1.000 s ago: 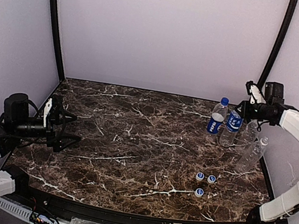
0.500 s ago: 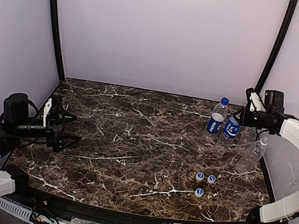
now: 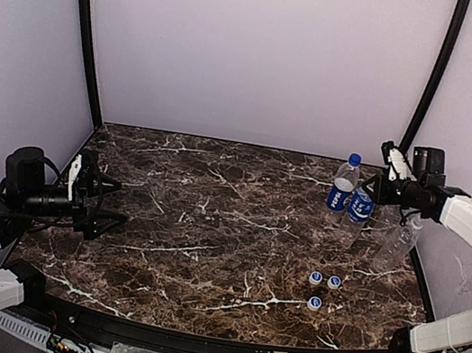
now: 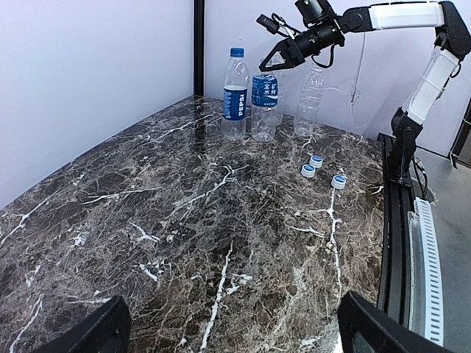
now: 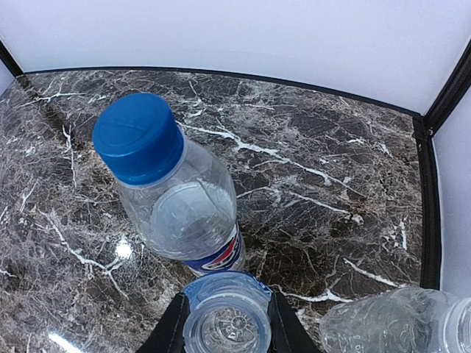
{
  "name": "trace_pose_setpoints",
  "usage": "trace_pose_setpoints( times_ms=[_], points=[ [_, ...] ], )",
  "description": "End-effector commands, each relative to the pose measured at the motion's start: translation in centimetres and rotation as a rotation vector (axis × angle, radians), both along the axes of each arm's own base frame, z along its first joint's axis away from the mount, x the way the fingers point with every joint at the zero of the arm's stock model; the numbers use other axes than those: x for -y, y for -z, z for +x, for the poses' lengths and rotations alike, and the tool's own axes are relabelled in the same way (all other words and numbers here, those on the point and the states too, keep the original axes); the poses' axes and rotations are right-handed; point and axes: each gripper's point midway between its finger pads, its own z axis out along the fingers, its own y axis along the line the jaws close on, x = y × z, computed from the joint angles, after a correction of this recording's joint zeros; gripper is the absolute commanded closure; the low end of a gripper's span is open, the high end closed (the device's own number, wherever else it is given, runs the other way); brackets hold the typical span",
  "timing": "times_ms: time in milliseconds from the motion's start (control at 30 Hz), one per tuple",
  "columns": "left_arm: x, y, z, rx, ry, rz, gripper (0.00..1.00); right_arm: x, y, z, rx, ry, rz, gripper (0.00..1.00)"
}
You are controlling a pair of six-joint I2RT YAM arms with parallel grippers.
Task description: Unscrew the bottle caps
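Four bottles stand at the back right. A labelled bottle (image 3: pixel 341 185) keeps its blue cap (image 5: pixel 137 137). My right gripper (image 3: pixel 372 187) is shut on the open neck of the second labelled bottle (image 5: pixel 227 318), with a finger on each side; that bottle (image 3: pixel 357 209) leans slightly. Two plain uncapped bottles (image 3: pixel 396 241) stand to its right, one showing in the right wrist view (image 5: pixel 401 323). Three loose caps (image 3: pixel 322 287) lie on the marble nearer the front, also seen in the left wrist view (image 4: pixel 316 160). My left gripper (image 3: pixel 110 204) is open and empty, well above the table's left side.
The dark marble table (image 3: pixel 210 218) is enclosed by pale walls with black corner posts (image 3: pixel 432 74). The bottles stand close to the right wall. A black rail (image 3: pixel 189 337) runs along the front edge.
My right gripper has come down and slightly left, still shut on the uncapped labelled bottle's neck; that bottle has shifted and tilted a little. The left arm has not moved.
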Motion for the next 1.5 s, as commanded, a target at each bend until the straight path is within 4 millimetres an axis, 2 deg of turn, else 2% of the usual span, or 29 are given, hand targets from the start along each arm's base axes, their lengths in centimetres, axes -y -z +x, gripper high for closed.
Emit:
trace_pose_setpoints(
  times_ms=[0,167,300,567,733,900,1133,1300,1467],
  points=[
    [0.0,-0.8,-0.1,0.026,0.01,-0.012,0.01,-0.1,0.8,-0.3,-0.007,-0.01,-0.019,0.79],
    [0.0,-0.9,-0.1,0.026,0.009,-0.013,0.01,-0.5,0.6,-0.4,-0.01,-0.027,-0.007,0.59],
    [0.0,-0.7,-0.1,0.023,0.009,-0.012,0.01,-0.5,0.0,-0.3,0.004,-0.029,-0.006,0.49],
    [0.1,-0.8,-0.3,0.023,0.015,-0.013,0.01,-0.7,-0.7,-0.5,0.009,-0.041,-0.005,0.4],
    [0.0,-0.7,-0.3,0.023,0.014,-0.014,0.01,-0.7,-1.8,-0.5,0.027,-0.052,-0.012,0.37],
    [0.0,-0.6,-0.3,0.006,0.004,-0.02,0.01,-1.0,-4.9,-0.3,0.066,-0.071,-0.016,0.32],
    [-1.0,1.0,0.5,-0.09,-0.08,-0.044,0.01,-1.9,-9.2,0.2,0.096,-0.08,0.02,0.27],
    [-2.9,2.2,2.3,-0.128,-0.233,-0.06,0.01,-3.1,-8.3,1.9,0.026,-0.056,-0.043,0.25],
    [-3.9,2.8,2.6,-0.15,-0.298,-0.073,0.01,-3.9,-6.9,2.8,-0.032,-0.038,-0.081,0.22]
  ],
)
